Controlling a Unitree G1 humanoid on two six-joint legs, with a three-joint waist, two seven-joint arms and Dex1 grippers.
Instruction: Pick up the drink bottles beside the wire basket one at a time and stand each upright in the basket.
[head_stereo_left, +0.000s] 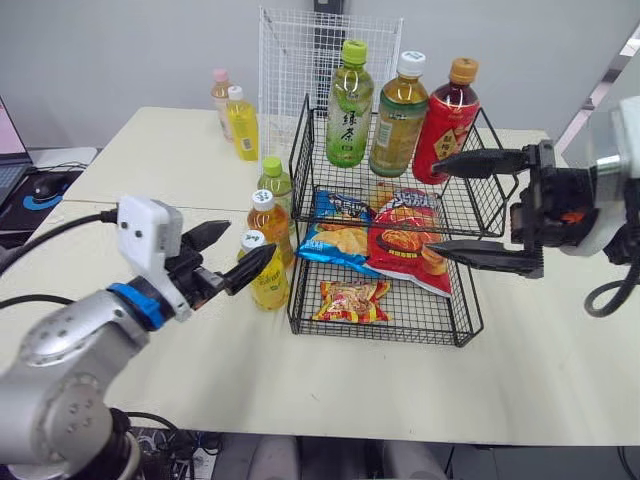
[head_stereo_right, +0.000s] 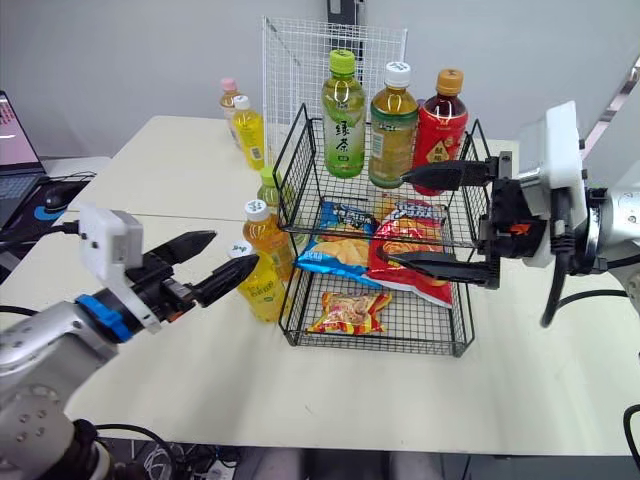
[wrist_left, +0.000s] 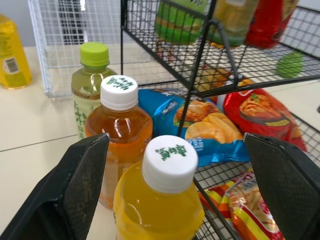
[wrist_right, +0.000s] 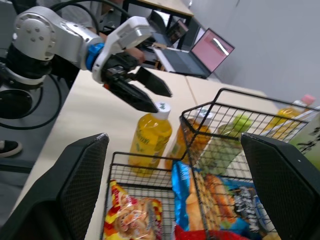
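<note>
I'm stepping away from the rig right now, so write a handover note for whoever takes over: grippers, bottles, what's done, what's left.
Left gripper: open, empty, lined up on the yellow bottle, not yet closed on it.
Right gripper: open, empty, in front of the wire basket on its right side.
Done: green tea bottle, amber bottle and red bottle stand upright on the basket's upper shelf.
Left: the yellow bottle, orange bottle and green-capped bottle stand on the table at the basket's left. Two more bottles stand farther back by the white grid panel.
</note>
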